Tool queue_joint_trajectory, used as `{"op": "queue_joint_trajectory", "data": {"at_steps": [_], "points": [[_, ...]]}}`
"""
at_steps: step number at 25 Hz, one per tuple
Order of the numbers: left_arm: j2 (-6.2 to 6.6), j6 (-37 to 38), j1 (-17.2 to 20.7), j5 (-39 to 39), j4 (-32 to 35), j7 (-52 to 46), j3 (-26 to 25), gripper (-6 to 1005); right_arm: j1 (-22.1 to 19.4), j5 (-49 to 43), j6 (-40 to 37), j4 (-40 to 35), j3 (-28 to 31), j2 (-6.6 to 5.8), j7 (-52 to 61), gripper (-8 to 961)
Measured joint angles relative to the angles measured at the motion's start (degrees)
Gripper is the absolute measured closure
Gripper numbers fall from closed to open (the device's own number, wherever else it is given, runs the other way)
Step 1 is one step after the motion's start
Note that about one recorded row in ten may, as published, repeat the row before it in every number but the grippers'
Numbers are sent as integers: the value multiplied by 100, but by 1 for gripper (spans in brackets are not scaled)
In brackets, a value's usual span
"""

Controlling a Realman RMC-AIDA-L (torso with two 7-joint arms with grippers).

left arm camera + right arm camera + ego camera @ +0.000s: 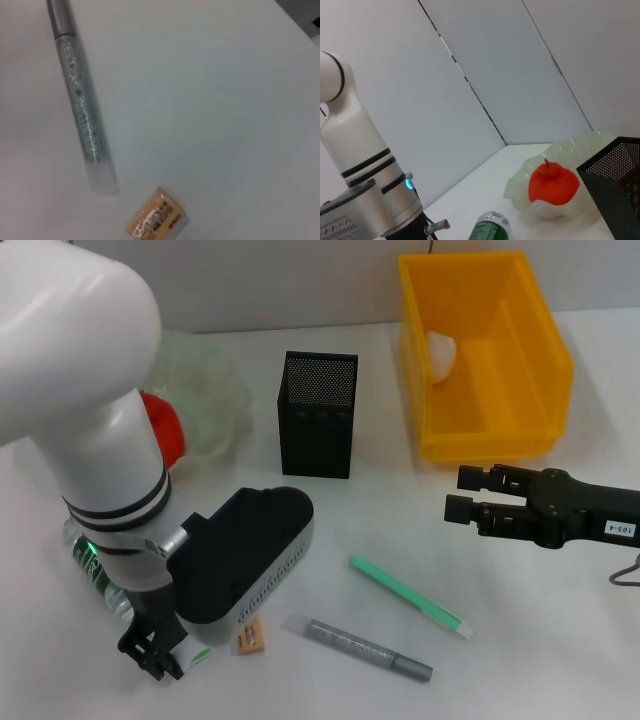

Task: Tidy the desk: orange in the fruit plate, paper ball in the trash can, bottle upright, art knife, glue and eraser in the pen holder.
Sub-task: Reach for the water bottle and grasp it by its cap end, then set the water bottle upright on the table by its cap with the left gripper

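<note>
The bottle (92,568) (489,230) lies on its side at the front left, mostly under my left arm. My left gripper (150,648) hangs low over its near end. Right beside it lies the tan eraser (252,640) (156,219), then the silver glitter glue (362,648) (80,110) and the green art knife (410,596). The orange (166,432) (553,183) rests in the fruit plate (215,390) (580,146). The paper ball (442,352) lies inside the yellow trash can (545,360). The black mesh pen holder (318,418) (616,176) stands in the middle. My right gripper (468,495) hovers open before the trash can, holding nothing.
My bulky white left arm (95,410) covers much of the table's left side and hides part of the fruit plate. Bare white table (400,520) lies between the pen holder, the art knife and my right gripper.
</note>
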Motion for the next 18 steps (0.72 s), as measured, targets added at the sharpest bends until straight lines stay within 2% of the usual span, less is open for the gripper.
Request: {"op": "queue_joint_trajectory", "data": {"at_steps": [7, 18], "points": [[-13, -171, 32, 41, -7, 9, 107, 543, 14, 0, 0, 0, 6, 0, 0, 171], [-14, 5, 180, 1, 504, -186, -273, 550, 48, 2, -28, 0, 84, -12, 0, 172]]}}
